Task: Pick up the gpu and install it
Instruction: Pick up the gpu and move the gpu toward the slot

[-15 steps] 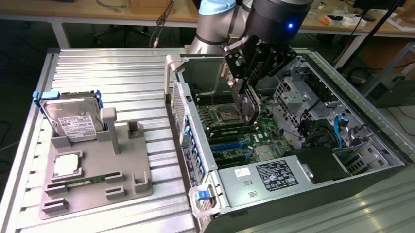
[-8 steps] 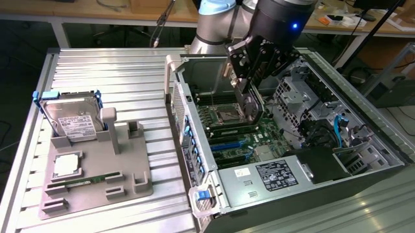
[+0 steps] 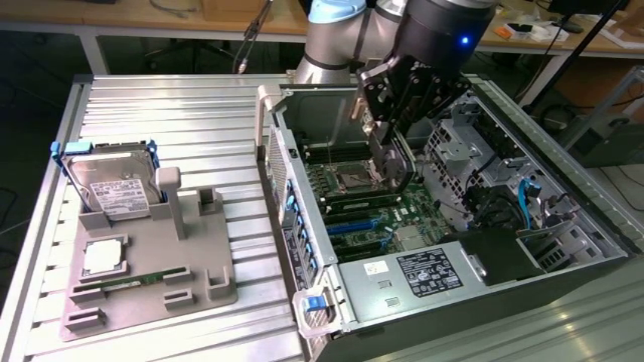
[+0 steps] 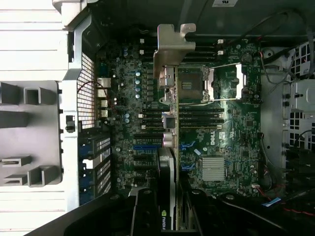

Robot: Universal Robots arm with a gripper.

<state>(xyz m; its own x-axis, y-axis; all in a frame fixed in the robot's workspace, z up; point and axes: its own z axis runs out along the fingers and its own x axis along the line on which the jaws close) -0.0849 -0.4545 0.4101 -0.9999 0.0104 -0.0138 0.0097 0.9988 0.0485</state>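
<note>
One thin card, the gpu (image 4: 168, 147), sits nearest the wrist camera. It is clamped on edge by the gripper (image 4: 170, 219), which is closed on the end bearing the cooler's green logo. I judge the card light and stiff but fragile. It is a rigid board with exposed parts, a fan that should not be squeezed, and a contact edge best left untouched. The flat faces by the cooler shroud, where the gripper has it, seem the sound place to take hold.

Its long axis runs straight away from the gripper, with the silvery end bracket (image 4: 173, 46) leading at the far tip. The card shows edge-on, its faces turned sideways. Beyond it lies the motherboard (image 4: 221, 132). The card appears to be above the board and not seated, and its length crosses the blue slots (image 4: 147, 146) rather than lying along them.

In the exterior view the gpu hangs from the gripper down into the open computer case (image 3: 277, 143). Farther off on the surface (image 3: 171, 113), a grey fixture (image 3: 151, 286) carries a hard drive (image 3: 116, 185).
</note>
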